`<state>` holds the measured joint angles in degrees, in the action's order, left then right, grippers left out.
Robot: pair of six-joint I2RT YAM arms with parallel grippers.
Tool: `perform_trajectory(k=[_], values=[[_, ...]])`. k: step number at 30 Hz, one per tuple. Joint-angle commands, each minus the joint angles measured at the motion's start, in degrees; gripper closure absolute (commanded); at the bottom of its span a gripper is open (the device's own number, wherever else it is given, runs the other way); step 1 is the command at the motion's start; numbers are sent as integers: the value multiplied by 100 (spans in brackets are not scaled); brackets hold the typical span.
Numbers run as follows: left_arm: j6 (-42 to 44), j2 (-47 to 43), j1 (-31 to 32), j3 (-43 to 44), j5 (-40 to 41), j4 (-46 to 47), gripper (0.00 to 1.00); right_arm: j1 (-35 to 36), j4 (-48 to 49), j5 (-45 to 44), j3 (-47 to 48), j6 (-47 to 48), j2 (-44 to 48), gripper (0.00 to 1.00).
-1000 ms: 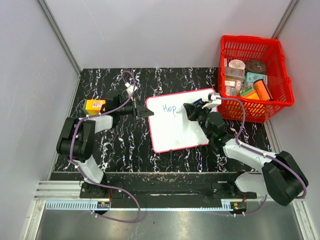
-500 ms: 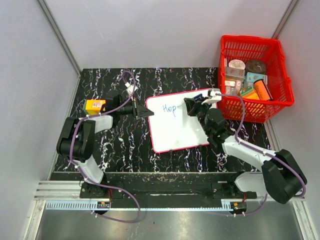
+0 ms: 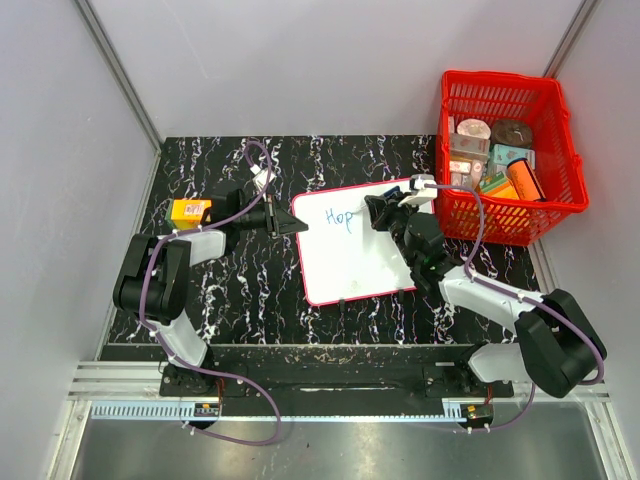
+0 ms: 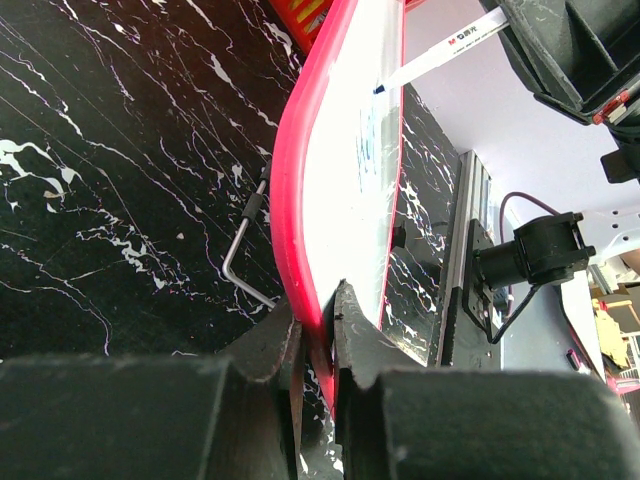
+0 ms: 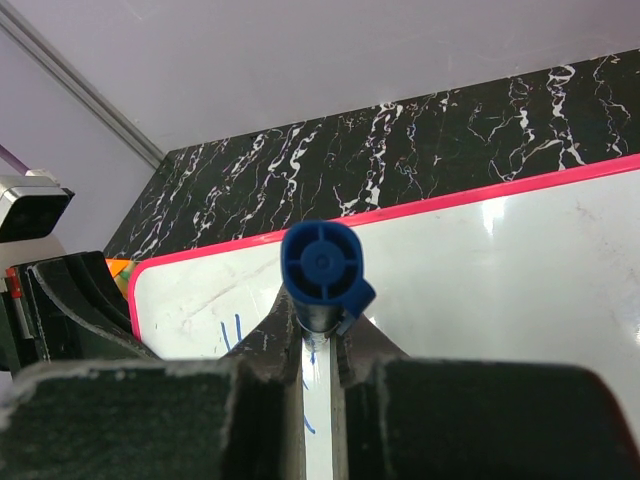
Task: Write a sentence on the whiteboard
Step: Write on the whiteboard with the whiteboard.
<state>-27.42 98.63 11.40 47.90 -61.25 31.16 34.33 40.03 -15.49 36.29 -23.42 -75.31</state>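
The whiteboard (image 3: 352, 262), white with a red-pink frame, lies tilted on the black marbled table. Blue writing reading "Hop" (image 3: 340, 217) sits near its far left corner. My left gripper (image 3: 290, 222) is shut on the board's left edge; in the left wrist view the red frame (image 4: 296, 190) runs between my jaws (image 4: 320, 340). My right gripper (image 3: 380, 212) is shut on a marker with a blue end (image 5: 320, 265), held over the board just right of the writing. Its white barrel (image 4: 440, 52) points at the board. Blue strokes (image 5: 233, 335) show beside my right fingers.
A red basket (image 3: 548, 95) with several packaged items stands at the far right, close to the board's right corner. An orange box (image 3: 187, 211) sits at the left, beside my left arm. A bent metal wire (image 4: 245, 240) lies by the board's edge. Grey walls enclose the table.
My right gripper has moved with the marker a little toward the board's far edge. The writing still reads "Hop". The left gripper and the board have not moved.
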Motion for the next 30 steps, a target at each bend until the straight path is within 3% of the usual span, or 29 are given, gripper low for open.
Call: perform_trajectory(k=[1,22,30], values=[[1134,-2,205,-26,518,-127,100,-31,110,-156,115,30,-54,100],[1151,7,205,-18,518,-154,100,-40,-206,-798,44,74,130,100],[1151,7,222,-17,527,-171,100,-49,-197,-623,185,39,25,100]])
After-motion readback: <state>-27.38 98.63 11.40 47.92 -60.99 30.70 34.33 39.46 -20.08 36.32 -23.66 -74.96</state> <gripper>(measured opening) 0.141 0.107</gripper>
